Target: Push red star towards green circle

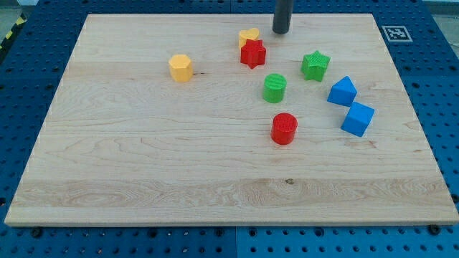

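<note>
The red star (252, 53) lies near the view's top middle of the wooden board, touching a yellow heart-shaped block (248, 36) just above it. The green circle (275, 87) sits below and to the right of the red star, with a gap between them. My tip (280, 31) is at the view's top, above and to the right of the red star and to the right of the yellow block, apart from both.
A yellow hexagon block (181, 67) lies to the left. A green star (315, 65), two blue blocks (342, 91) (357, 118) and a red circle (284, 128) lie to the right and below. The board (143, 165) rests on a blue pegboard table.
</note>
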{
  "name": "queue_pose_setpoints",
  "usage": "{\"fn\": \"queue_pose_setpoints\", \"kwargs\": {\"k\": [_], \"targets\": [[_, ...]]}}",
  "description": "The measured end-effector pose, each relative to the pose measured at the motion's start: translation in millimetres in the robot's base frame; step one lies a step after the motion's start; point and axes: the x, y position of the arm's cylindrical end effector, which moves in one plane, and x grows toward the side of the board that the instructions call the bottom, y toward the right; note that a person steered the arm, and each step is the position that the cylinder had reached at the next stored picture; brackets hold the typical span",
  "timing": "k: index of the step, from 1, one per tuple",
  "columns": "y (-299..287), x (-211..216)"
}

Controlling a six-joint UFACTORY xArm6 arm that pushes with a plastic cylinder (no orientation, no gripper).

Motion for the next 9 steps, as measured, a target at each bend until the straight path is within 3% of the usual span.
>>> {"fn": "queue_pose_setpoints", "kwargs": {"k": [3, 9], "targets": [[-80.9, 29.3], [-85.0, 72.2]]}}
